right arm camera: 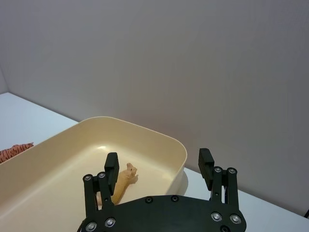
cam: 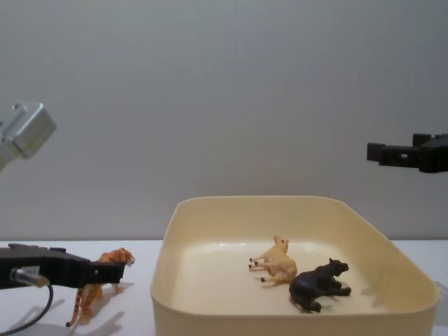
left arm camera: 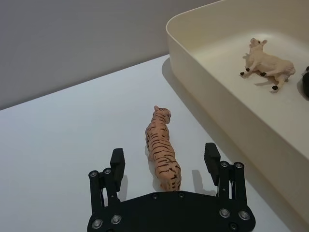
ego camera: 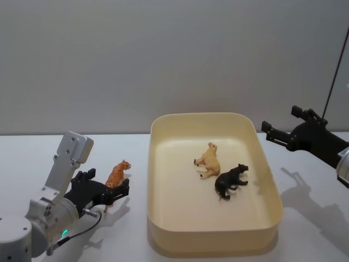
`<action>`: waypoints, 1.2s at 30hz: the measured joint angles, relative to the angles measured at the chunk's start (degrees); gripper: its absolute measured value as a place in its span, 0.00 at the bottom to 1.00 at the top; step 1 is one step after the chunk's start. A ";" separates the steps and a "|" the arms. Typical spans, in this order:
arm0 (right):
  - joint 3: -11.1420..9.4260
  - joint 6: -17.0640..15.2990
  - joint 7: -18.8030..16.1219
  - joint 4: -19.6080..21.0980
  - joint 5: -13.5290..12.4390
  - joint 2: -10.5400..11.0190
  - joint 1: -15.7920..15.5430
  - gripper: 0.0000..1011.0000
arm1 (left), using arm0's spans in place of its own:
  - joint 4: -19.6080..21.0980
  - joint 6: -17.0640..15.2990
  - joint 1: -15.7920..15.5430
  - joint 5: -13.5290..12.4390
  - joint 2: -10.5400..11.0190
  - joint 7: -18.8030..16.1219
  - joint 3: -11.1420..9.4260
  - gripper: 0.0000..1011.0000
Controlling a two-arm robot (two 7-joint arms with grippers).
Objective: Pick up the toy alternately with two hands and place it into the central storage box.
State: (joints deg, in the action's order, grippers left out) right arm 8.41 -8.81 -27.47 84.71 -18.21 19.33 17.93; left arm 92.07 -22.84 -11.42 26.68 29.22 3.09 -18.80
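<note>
An orange striped toy tiger (ego camera: pixel 117 173) stands on the white table left of the central storage box (ego camera: pixel 212 233), a large cream-yellow tub. My left gripper (ego camera: pixel 113 192) is low over the table and open, its flat fingers (left arm camera: pixel 117 162) on either side of the tiger's (left arm camera: pixel 162 150) hindquarters with gaps on both sides. In the chest view the tiger (cam: pixel 106 269) pokes out past the left gripper (cam: pixel 77 270). My right gripper (ego camera: pixel 271 131) hangs open and empty, raised over the table to the right of the box; in its own view the right gripper (right arm camera: pixel 159 160) looks down on the box (right arm camera: pixel 161 139).
Inside the box lie a cream-coloured toy animal (ego camera: pixel 209 160) and a black one (ego camera: pixel 230 181), both on their sides near the middle. The box's left wall runs close beside the tiger. A plain grey wall stands behind the table.
</note>
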 joint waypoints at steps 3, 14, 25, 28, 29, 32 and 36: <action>0.00 0.00 0.00 0.00 0.00 0.00 0.00 0.99 | -1.40 0.03 -0.72 0.18 -0.45 0.79 0.07 0.99; 0.00 0.00 0.00 0.00 0.00 0.00 0.00 0.99 | -4.54 0.07 -2.37 0.46 -1.55 2.84 0.18 0.99; 0.00 0.00 0.00 0.00 0.00 0.00 0.00 0.99 | -5.92 0.07 -3.12 0.58 -2.01 3.72 0.25 0.78; 0.00 0.00 0.00 -0.01 0.00 0.00 0.00 0.99 | -6.11 0.07 -3.21 0.59 -2.08 3.85 0.26 0.69; 0.01 0.00 0.00 -0.01 0.00 0.00 0.00 0.99 | -6.15 0.07 -3.23 0.60 -2.09 3.88 0.26 0.67; 0.00 0.00 0.00 -0.01 0.00 0.00 0.00 0.99 | -6.31 0.08 -3.32 0.61 -2.14 3.97 0.27 0.58; 0.00 0.00 0.00 -0.01 0.00 0.00 0.00 0.99 | -6.46 0.07 -3.38 0.64 -2.18 4.07 0.27 0.45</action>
State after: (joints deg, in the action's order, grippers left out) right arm 8.41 -8.81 -27.47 84.70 -18.21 19.33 17.93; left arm 85.61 -22.77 -14.80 27.32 27.04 7.17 -18.54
